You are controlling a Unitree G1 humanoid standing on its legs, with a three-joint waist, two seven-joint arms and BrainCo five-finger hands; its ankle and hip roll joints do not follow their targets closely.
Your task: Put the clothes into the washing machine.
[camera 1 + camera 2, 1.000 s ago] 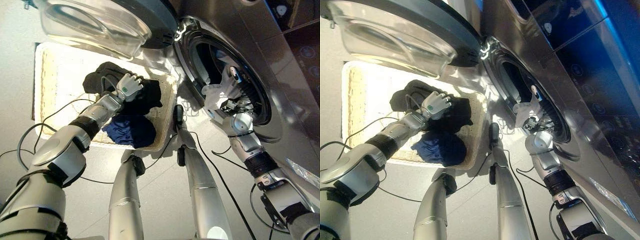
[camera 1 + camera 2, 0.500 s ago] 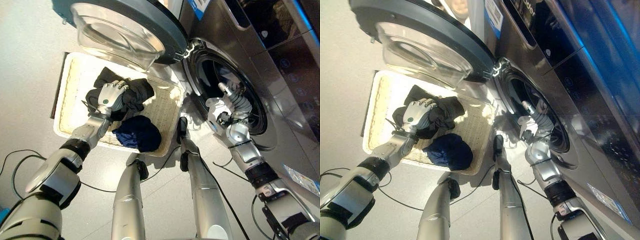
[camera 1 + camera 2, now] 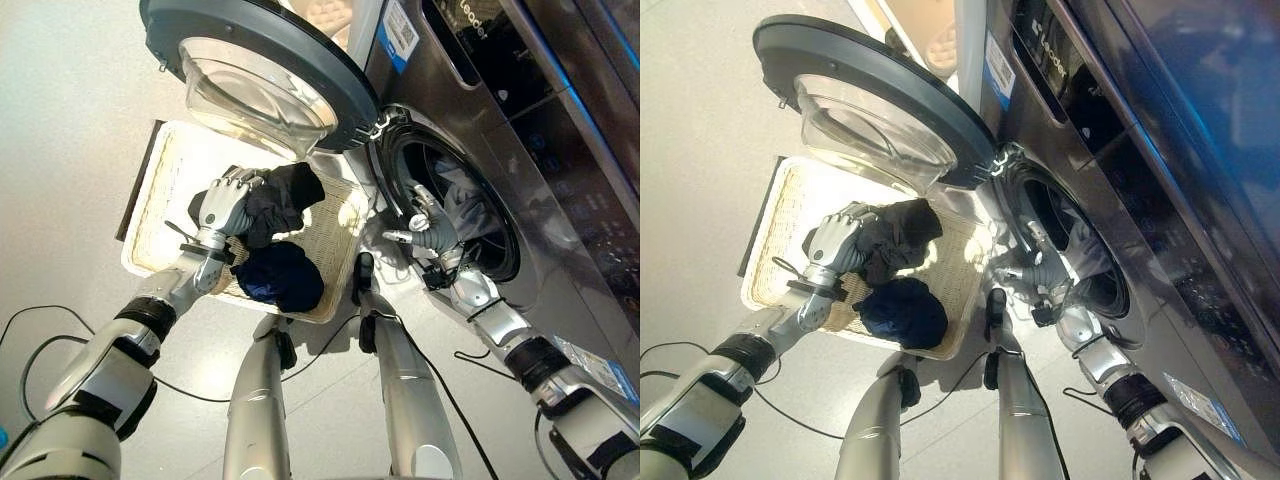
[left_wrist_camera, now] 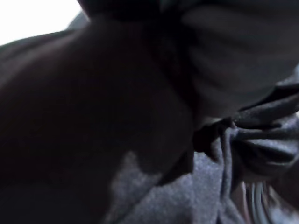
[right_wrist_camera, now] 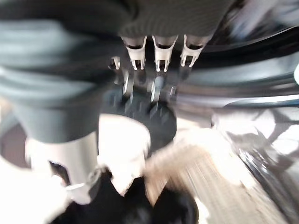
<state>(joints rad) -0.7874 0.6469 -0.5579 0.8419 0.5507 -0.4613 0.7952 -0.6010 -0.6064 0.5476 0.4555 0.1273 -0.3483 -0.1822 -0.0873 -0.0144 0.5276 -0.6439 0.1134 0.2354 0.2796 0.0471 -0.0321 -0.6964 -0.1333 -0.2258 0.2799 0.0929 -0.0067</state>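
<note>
Left hand (image 3: 222,203) in the wicker basket (image 3: 160,190), centre-left of the left eye view, fingers curled into the black garment (image 3: 280,195) and gripping it. A dark blue garment (image 3: 280,276) lies bunched just below it, at the basket's near edge. Basket sits on the floor (image 3: 70,120) under the open washer door (image 3: 250,60), upper centre. Right hand (image 3: 428,228) at the rim of the washing machine (image 3: 560,200) drum opening, right of centre, fingers straight and spread, holding nothing. Pale cloth (image 3: 465,205) shows inside the drum, just beyond that hand.
</note>
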